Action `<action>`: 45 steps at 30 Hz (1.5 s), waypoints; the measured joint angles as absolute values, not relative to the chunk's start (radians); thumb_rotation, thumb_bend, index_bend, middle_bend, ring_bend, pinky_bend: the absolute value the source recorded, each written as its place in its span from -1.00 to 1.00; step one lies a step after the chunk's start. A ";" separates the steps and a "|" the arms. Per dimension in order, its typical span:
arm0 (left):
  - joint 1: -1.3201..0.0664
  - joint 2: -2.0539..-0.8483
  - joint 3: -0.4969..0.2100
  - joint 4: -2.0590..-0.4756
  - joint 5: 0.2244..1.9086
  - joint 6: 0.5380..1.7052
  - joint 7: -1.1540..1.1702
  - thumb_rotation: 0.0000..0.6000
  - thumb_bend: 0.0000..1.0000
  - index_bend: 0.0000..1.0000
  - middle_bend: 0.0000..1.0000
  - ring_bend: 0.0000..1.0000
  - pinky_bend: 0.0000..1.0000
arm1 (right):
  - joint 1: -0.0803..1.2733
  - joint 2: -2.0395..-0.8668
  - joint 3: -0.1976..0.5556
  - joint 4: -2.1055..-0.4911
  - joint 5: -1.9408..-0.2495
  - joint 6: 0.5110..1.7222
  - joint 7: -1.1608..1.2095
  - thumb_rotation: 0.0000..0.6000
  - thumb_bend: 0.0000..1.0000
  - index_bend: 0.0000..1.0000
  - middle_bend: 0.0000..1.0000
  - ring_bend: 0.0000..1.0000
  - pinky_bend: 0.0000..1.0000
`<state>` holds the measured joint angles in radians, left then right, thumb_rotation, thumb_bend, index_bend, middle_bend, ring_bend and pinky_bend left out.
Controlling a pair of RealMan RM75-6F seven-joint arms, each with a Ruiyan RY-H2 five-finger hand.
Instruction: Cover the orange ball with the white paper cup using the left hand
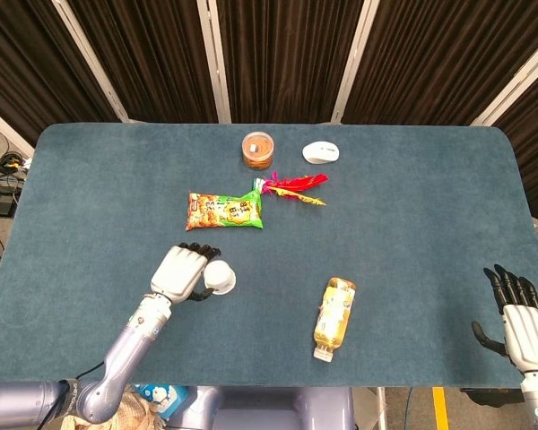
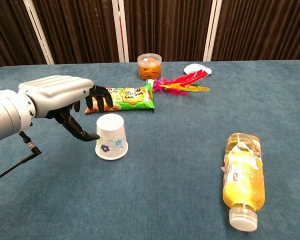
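Open beside the white paper cup point(image 2: 111, 136) near its closed top, the left hand point(image 2: 60, 95) has its dark fingertips point(image 2: 90, 136) touching the cup's wall on the left side, with other fingers arched over and behind it. Cup stands mouth-down on the blue table point(image 1: 412, 224), toward the front edge and left of centre, rim apparently flat on the cloth. Orange ball not visible in either view; judged to be under the cup, since nothing orange shows beside the rim. Cover looks essentially made; step in hand is the release. To do it well: spread the fingers outward first, clear of the wall, then lift the hand straight up rather than dragging sideways, since a light paper cup will tip or slide at the least snag and expose the ball. Just behind the cup, toward the rear edge, lies a snack packet point(image 2: 122, 98); beyond it a feathered toy point(image 2: 182, 82), a clear round jar point(image 2: 149, 65) and a white mouse point(image 2: 197, 68). A bottle of yellow drink point(image 2: 243, 179) lies on its side nearer the front edge, right of centre. Right hand point(image 1: 523, 321) hangs off the front right corner, fingers apart, holding nothing.
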<state>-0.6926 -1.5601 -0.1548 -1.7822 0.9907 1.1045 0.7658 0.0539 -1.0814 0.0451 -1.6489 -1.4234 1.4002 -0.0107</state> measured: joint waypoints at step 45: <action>-0.239 -1.112 0.114 -1.697 1.447 1.476 0.179 1.00 -0.77 -1.00 -1.00 -1.00 -0.96 | 0.053 -1.091 0.040 -1.642 -1.449 1.420 -0.037 1.00 -0.31 -1.00 -1.00 -1.00 -0.95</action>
<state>-0.2388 -1.1121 0.1139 -1.6970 1.4470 1.4764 0.1792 0.0525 -1.0911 0.0400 -1.6419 -1.4488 1.4202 -0.0373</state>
